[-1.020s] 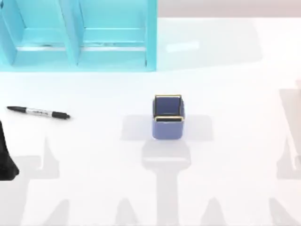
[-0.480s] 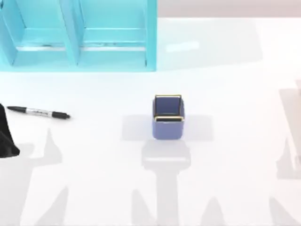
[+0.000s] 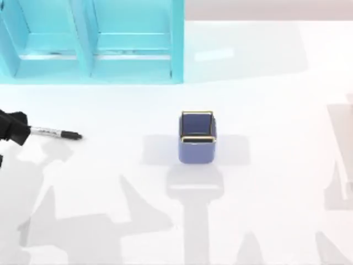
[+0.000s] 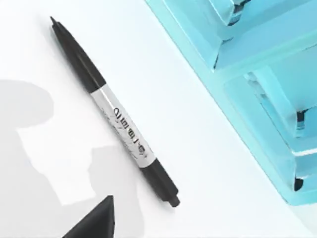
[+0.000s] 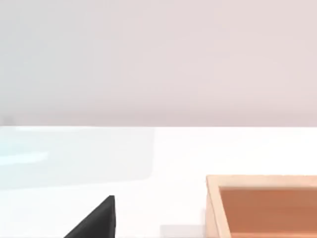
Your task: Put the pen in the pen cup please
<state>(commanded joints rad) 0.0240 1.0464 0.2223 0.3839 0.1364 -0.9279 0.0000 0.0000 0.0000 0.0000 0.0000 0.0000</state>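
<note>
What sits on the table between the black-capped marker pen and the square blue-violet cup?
Nothing visible: bare white table separates the black-capped grey marker pen from the gold-rimmed blue-violet cup. The turquoise shelf unit stands behind, off that line.

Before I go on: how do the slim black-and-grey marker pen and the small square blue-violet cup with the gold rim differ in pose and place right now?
The slim marker pen lies flat at the table's left side; the square blue-violet, gold-rimmed pen cup stands upright near the middle. The pen is long and thin, black-ended with a light printed barrel; the cup is boxy and open-topped. The left gripper is over the pen's left end; nothing is near the cup. Both rest on the white table.
</note>
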